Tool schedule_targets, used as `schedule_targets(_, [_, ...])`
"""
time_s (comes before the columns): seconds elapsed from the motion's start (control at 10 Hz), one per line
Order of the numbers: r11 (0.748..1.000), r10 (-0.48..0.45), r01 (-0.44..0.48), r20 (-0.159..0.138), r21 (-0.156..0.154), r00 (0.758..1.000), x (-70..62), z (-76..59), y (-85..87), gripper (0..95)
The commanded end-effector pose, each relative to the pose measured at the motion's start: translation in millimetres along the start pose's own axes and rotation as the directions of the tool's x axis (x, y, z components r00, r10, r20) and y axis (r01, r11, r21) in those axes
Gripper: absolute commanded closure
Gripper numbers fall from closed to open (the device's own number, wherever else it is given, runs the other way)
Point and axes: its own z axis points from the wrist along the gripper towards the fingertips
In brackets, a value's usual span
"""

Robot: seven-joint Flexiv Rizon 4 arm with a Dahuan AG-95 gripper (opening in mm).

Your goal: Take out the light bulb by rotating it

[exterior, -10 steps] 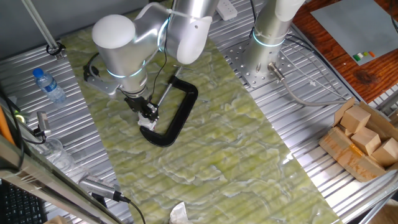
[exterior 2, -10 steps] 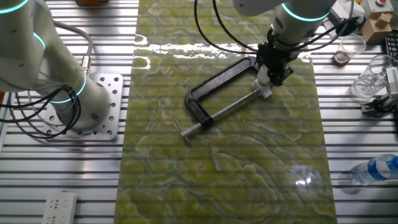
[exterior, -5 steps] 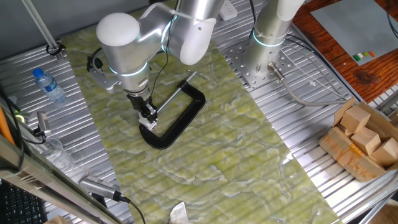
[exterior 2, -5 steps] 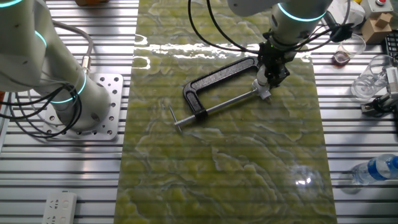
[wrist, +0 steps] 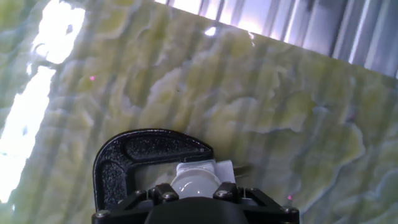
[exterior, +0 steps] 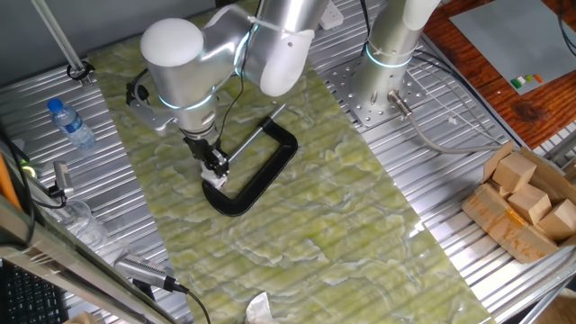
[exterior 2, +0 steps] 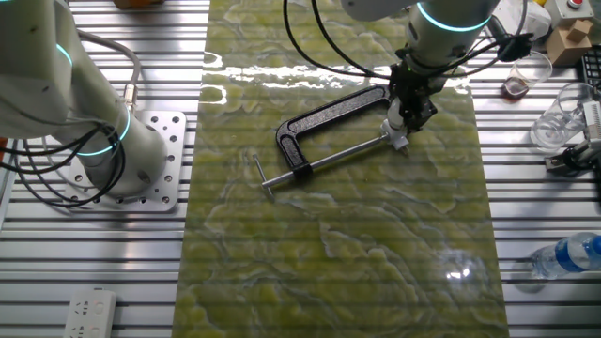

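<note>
Since a second ago the black C-clamp has swung round on the mat: its long screw rod, with the small crossbar at the far-left tip, has pivoted about the end where the arm stands, and the arm's wrist has turned with it. Over the last half second hardly anything has shifted.

From where I stand, the gripper is down at the near-left end of the clamp, its black fingers pinched on the light bulb. On the other fixed view the same spot sits far right on the mat, gripper pointing down, with a bit of the white bulb showing just beneath the fingers, right at the pad end of the screw rod. Looking along the fingers, the frosted dome of the bulb sits between the two finger blocks, held from both sides, with the clamp's curved black jaw wrapping just beyond it.

The clamp lies flat on the green marbled mat, which covers the middle of the ribbed metal table. A clear water bottle with a blue cap lies well off to the left on the bare metal.
</note>
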Motion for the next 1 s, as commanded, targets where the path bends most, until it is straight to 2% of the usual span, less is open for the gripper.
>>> schedule_targets(0.1, [0.999, -0.015, 0.015, 0.000, -0.038, 1.000, -1.3, 0.3, 0.4, 95.0])
schedule_targets(0.2, [0.997, -0.061, 0.060, -0.007, -0.040, 0.998, -1.3, 0.3, 0.4, 95.0])
schedule_targets(0.4, [0.991, -0.133, 0.133, -0.018, -0.013, 0.991, -1.3, 0.3, 0.4, 95.0])
schedule_targets(0.6, [0.985, -0.172, 0.172, -0.019, -0.008, 0.985, -1.4, 0.3, 0.4, 95.0])
schedule_targets(1.0, [0.976, -0.216, 0.215, -0.020, -0.025, 0.976, -1.6, 0.8, 1.8, 95.0])
